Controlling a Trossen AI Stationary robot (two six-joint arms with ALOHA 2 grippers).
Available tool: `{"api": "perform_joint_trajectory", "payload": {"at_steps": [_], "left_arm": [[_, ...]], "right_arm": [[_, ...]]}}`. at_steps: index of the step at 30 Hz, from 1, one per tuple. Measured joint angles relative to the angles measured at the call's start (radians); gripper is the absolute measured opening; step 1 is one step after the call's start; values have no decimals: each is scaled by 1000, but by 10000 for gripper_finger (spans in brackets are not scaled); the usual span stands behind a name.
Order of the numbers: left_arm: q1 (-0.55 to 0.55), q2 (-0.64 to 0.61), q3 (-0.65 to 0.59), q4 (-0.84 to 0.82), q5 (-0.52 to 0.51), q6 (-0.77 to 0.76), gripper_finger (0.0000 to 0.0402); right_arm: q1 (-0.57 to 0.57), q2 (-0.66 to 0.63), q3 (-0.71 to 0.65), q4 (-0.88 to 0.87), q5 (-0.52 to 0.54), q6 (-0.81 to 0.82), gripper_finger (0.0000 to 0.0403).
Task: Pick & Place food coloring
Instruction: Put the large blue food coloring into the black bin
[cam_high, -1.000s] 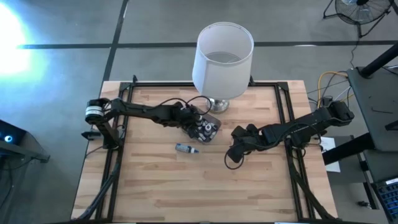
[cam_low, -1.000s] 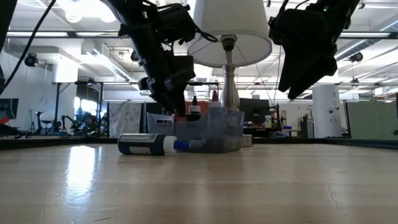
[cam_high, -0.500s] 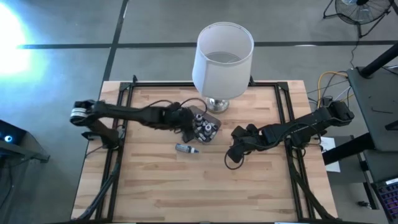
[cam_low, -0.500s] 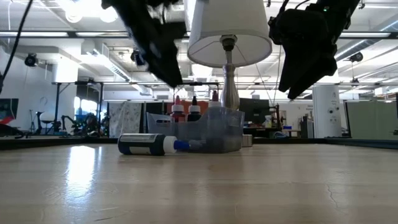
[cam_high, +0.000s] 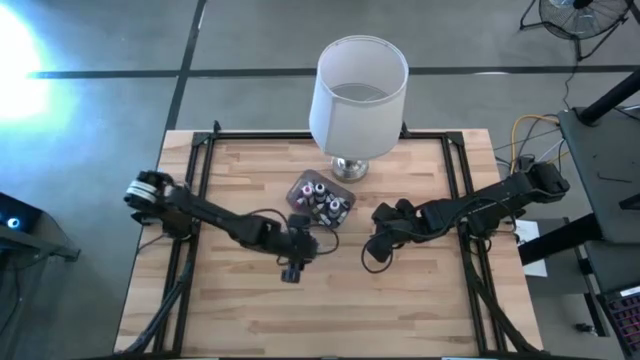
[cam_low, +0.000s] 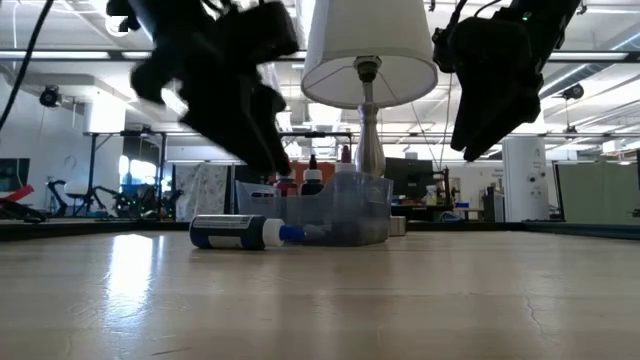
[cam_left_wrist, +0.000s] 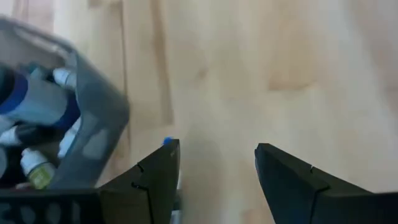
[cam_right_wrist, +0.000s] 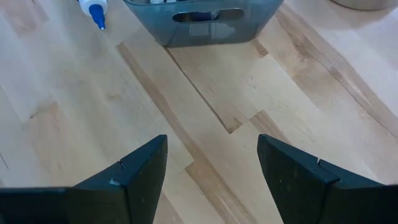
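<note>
A small grey translucent tub (cam_high: 322, 198) stands in front of the lamp and holds several tiny food coloring bottles (cam_left_wrist: 37, 112). One more bottle (cam_low: 245, 232), dark with a white label and a blue tip (cam_left_wrist: 168, 142), lies on its side on the table just left of the tub. My left gripper (cam_high: 295, 250) hangs open above this lying bottle, which it hides in the high view; the low view shows it (cam_low: 240, 110) well clear of the bottle. My right gripper (cam_high: 375, 245) waits open to the right of the tub, raised off the table.
A tall lamp with a white shade (cam_high: 358, 95) stands on its metal base right behind the tub. A black frame rail (cam_high: 190, 200) runs along the table's left, far and right sides. Bare wood (cam_high: 320, 310) stretches toward the near edge.
My left gripper has risen out of the tub, then swung toward the near edge and come down over the lying bottle. A red-capped bottle shows in the tub where the gripper was. The lying bottle and the tub have stayed put.
</note>
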Motion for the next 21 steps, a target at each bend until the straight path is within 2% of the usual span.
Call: {"api": "perform_joint_trajectory", "payload": {"at_steps": [4,15,21], "left_arm": [[10,72,40,-26,-99,20,186],[35,159,70,-117,-67,13,186],[38,173,68,-148,-136,-9,186]], "right_arm": [[0,0,0,1,-4,9,242],[1,0,0,1,-24,23,242],[1,0,-2,1,-24,28,242]]}}
